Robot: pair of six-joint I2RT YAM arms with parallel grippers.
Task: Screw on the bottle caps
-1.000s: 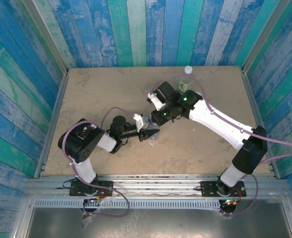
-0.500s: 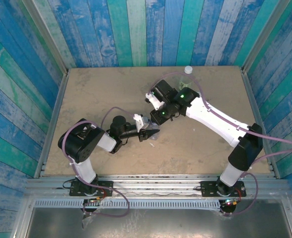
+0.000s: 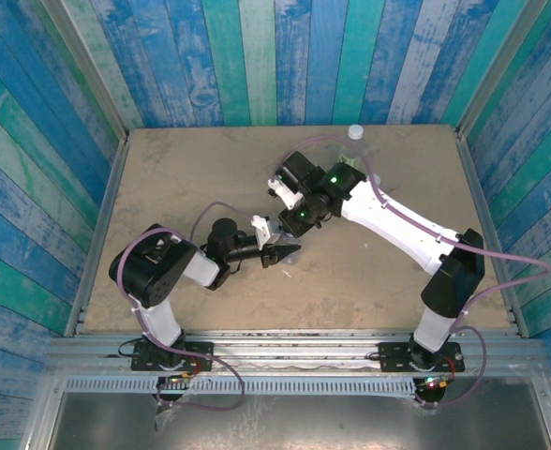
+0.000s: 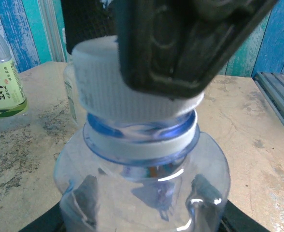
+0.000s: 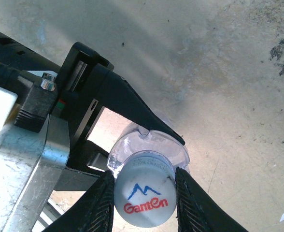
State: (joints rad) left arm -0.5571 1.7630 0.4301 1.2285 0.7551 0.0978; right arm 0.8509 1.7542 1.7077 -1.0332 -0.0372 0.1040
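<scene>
Top view: blue-tinted bottle mid-table, left gripper clenched on it.
Left wrist: cap sits on the bottle's neck (green-label bottle stands apart, leftward).
Right wrist: right gripper pinches the cap from both sides.

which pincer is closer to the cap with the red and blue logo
Right. The right pincer is clamped on the cap at its sides; the left pincer holds the blue-tinted bottle lower down, on its body beneath the cap.
</scene>
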